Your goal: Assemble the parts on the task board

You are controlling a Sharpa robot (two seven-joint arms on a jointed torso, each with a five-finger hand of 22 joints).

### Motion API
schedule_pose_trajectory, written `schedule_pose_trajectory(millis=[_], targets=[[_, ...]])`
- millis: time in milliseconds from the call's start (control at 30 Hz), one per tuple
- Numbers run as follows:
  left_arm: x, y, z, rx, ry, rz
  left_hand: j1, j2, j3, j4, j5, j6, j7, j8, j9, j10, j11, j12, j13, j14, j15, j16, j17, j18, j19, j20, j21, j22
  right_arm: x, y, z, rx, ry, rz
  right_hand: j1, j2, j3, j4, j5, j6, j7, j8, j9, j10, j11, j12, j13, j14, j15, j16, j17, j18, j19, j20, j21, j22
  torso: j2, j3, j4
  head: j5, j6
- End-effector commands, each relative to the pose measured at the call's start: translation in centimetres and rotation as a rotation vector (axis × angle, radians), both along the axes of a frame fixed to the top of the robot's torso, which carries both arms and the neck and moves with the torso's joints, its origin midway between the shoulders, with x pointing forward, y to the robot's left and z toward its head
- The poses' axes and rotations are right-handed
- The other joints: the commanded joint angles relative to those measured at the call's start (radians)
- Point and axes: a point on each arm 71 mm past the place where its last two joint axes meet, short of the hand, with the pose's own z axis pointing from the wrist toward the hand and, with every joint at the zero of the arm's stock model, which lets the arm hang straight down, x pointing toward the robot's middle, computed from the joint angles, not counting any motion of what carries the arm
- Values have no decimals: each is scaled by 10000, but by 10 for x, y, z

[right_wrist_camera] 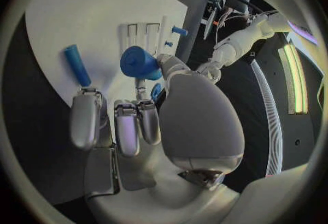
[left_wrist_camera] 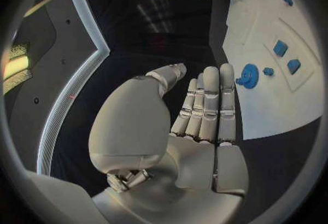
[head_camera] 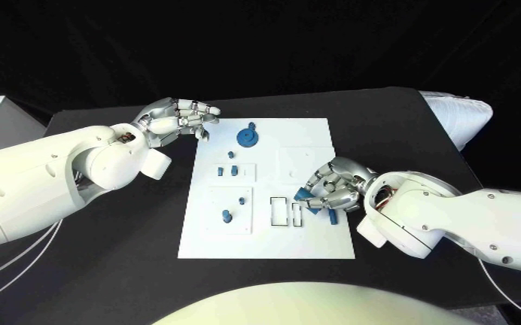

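Right hand pinches a blue part over the task board edge, beside a blue rod. Left wrist view: left hand, fingers straight, together, holding nothing, hovers off the board near the blue disc. Right wrist view: fingertips clamp that part.

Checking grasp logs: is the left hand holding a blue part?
No: the left hand hovers empty, beside the task board.

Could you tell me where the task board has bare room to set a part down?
The task board is bare along its near edge and in the far right corner beyond the right hand. Crowded: the left column of blue parts and round part.
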Motion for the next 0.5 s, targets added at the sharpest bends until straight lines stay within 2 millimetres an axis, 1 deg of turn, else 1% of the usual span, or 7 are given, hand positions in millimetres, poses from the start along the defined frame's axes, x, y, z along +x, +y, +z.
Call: schedule_pose_trajectory(millis=[33,67,200,267,300,333,500], targets=[[-1,-3,0,-73,-18,-256,85,40,-53,2,-22,-96,213,63,2,-61,18,66,13,-18,28,35,17,58,26,13,-36,-9,4,6,1,68,-273,83,-82,0,151,120,-70,265,-113,130,98,537,-59,24,2052,1044,-93,55,2627,-117,-3,-53,41,694,7,-6,9,9,16],[-1,-3,0,-74,-18,-258,85,40,-53,2,-22,-96,213,63,2,-61,18,66,13,-18,28,35,17,58,26,13,-36,-9,5,7,0,31,-290,138,-129,-27,184,124,-109,259,-109,132,96,529,-57,14,2044,1044,-92,55,2627,-111,-15,-55,9,676,5,-9,9,16,44],[-1,-3,0,-79,-17,-281,85,40,-53,2,-22,-96,213,63,2,-61,18,66,13,-18,28,35,17,58,26,13,-36,-9,7,17,-5,-191,-343,379,-299,-101,253,135,-225,242,-95,141,94,498,-45,-26,2010,1044,-83,55,2627,-107,-26,-52,-22,667,13,-8,18,16,61],[-1,-3,0,-78,-14,-286,85,40,-53,2,-22,-96,213,63,2,-61,18,66,13,-18,28,35,17,58,26,13,-36,-9,7,22,-9,-339,-375,460,-464,-171,280,132,-463,234,-88,159,97,475,-36,-59,1983,1044,-74,55,2627,-104,-31,-45,-45,663,19,-8,20,12,65],[-1,-3,0,-78,-13,-287,85,40,-53,2,-22,-96,213,63,2,-61,18,66,13,-18,28,35,17,58,26,13,-36,-9,7,24,-10,-403,-400,487,-619,-211,265,134,-765,229,-83,179,101,464,-30,-78,1969,1044,-68,55,2627,-101,-36,-39,-67,659,22,-11,24,12,67],[-1,-3,0,-78,-12,-288,85,40,-53,2,-22,-96,213,63,2,-61,18,66,13,-18,28,35,17,58,26,13,-36,-9,7,26,-12,-484,-438,516,-668,-223,257,136,-848,227,-81,186,103,463,-28,-81,1968,1044,-67,55,2627,-101,-33,-38,-66,663,21,-9,23,16,63],[-1,-3,0,-75,-4,-296,85,40,-53,2,-22,-96,213,63,2,-61,18,66,13,-18,28,35,17,58,26,13,-36,-9,9,34,-17,-814,-673,581,-849,-217,212,151,-998,255,-89,230,115,476,-32,-75,1979,1044,-68,55,2627,-104,-21,-36,-59,680,15,-11,24,32,46]])
